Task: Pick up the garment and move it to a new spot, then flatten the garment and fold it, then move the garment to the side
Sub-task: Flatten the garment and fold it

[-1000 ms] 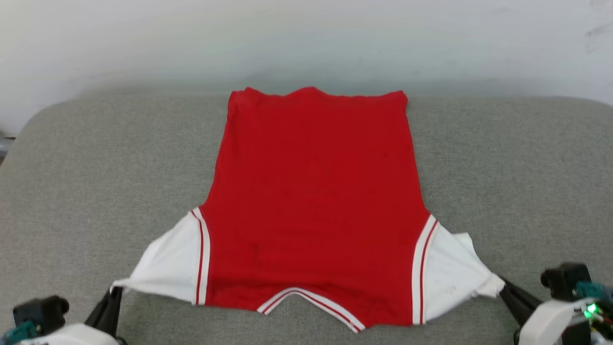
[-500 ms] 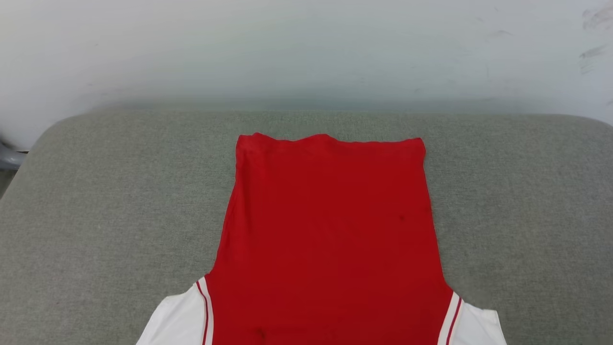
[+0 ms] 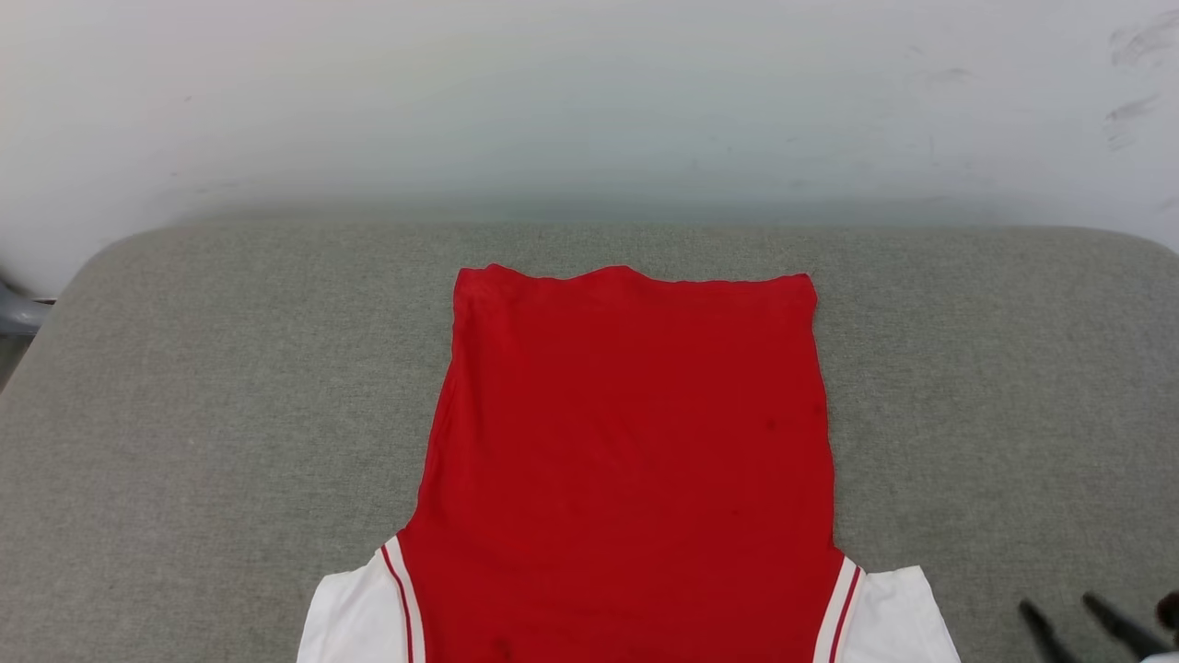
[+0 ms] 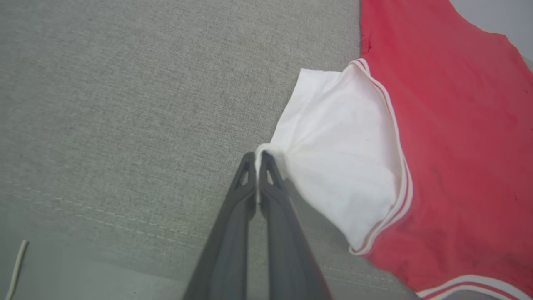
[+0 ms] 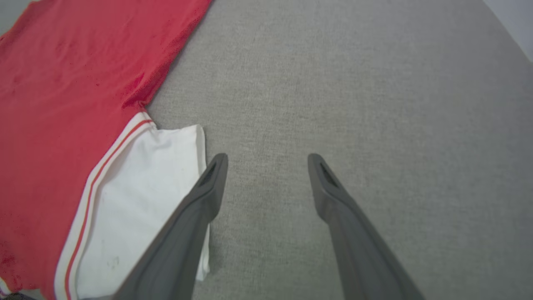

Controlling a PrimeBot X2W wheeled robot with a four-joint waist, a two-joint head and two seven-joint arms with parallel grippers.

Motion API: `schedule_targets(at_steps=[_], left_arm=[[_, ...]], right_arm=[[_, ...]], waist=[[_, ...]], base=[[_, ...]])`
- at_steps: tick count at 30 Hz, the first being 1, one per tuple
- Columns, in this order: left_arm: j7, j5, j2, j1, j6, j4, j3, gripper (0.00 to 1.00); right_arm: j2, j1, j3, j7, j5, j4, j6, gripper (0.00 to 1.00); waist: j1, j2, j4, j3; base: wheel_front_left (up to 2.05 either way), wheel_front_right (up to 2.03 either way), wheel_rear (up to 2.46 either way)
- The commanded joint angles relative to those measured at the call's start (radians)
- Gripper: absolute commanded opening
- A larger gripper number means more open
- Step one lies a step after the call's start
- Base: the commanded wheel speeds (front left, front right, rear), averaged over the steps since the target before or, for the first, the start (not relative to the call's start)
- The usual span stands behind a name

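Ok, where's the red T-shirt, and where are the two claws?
red T-shirt [image 3: 636,442], head view, middle of its red body.
left claw [image 4: 257,160], left wrist view, midway between its tips, shut on the T-shirt.
right claw [image 5: 267,162], right wrist view, midway between its open tips.

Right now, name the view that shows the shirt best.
Head view: most of the shirt shows, spread flat. Left wrist view: one sleeve pinched in the shut left gripper. Right wrist view: the other sleeve beside the open right gripper.

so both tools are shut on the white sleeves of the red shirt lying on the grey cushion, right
Not both. The left tool is shut on a white sleeve of the red shirt, but the right wrist view shows the right tool open, holding nothing.
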Motion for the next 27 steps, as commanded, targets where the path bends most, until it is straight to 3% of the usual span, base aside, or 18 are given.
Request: schedule_targets(at_steps=[1,7,14,20,27], left_arm=[[-0.005,0.009,-0.007,-0.019,0.005,-0.006,-0.003,0.0],[-0.005,0.046,-0.021,-0.04,0.014,-0.036,0.006,0.0],[-0.004,0.103,-0.032,-0.111,0.007,-0.071,0.013,0.0],[-0.004,0.156,-0.071,-0.183,-0.012,-0.085,0.029,0.0],[-0.004,0.218,-0.145,-0.255,-0.054,-0.078,0.054,0.0]], right_arm=[[-0.009,-0.027,-0.03,-0.007,-0.015,-0.025,-0.001,1.0],[-0.021,-0.148,-0.151,0.014,-0.028,-0.142,-0.001,1.0],[-0.074,-0.393,-0.151,0.123,-0.016,-0.237,-0.001,1.0],[-0.117,-0.638,-0.081,0.301,0.007,-0.249,-0.001,1.0],[-0.133,-0.897,0.013,0.595,0.039,-0.112,-0.001,1.0]], waist=[[0.0001,0.0,0.0,0.0],[0.0001,0.0,0.011,0.014],[0.0001,0.0,0.064,0.09],[0.0001,0.0,0.119,0.202],[0.0001,0.0,0.185,0.319]], base=[[0.0,0.0,0.0],[0.0,0.0,0.0],[0.0,0.0,0.0],[0.0,0.0,0.0],[0.0,0.0,0.0]])
